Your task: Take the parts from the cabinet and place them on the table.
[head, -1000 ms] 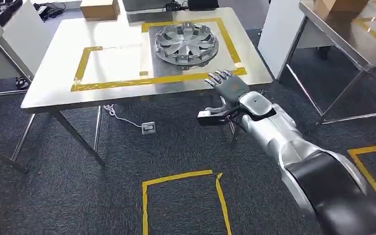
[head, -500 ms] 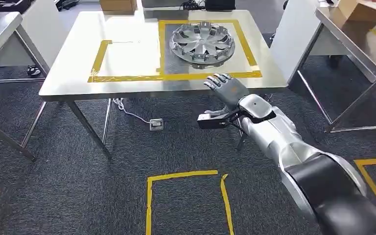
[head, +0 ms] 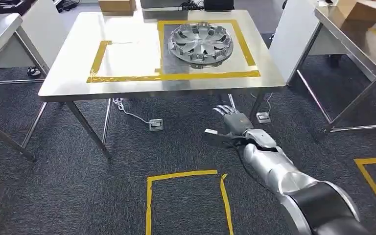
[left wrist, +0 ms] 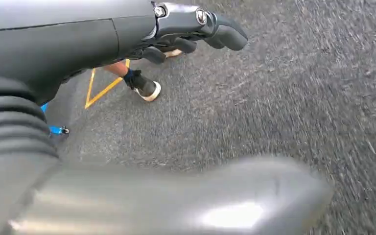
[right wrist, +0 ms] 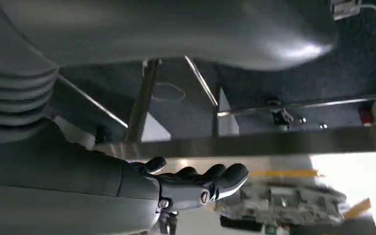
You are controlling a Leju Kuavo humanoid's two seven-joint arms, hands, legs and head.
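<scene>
Resting inside the right-hand yellow-taped rectangle [head: 203,75] on the steel-topped desk [head: 68,83], the round silver multi-spoke wheel cover [head: 200,44] occupies the far right portion of the surface. Judged from this arrangement, one part is delivered: it lies flat and free of either hand, within its tape outline.

The left-hand yellow-taped outline [head: 98,56], adjoining the first, holds nothing. This suggests that at least one further part is to be fetched from the cabinet, although the cabinet itself cannot be located in these pictures.

The right hand [head: 232,125] hangs below the near edge of the desk, over the dark carpet [head: 78,196], well apart from the wheel cover. Its fingers are extended and spread, and it carries nothing. The right wrist view confirms this: the fingers [right wrist: 200,178] point outward with an empty palm, and the wheel cover appears beyond them, blurred.

The left hand [left wrist: 191,34] hangs toward the floor. Its fingers appear loosely extended with nothing between them.

A yellow-taped square [head: 186,200] marks the carpet near the robot. A person's shoe [left wrist: 144,88] stands on the carpet beside another yellow line.

The remaining work, as judged, is to return to the cabinet, collect the next part and set it in the vacant outline.
</scene>
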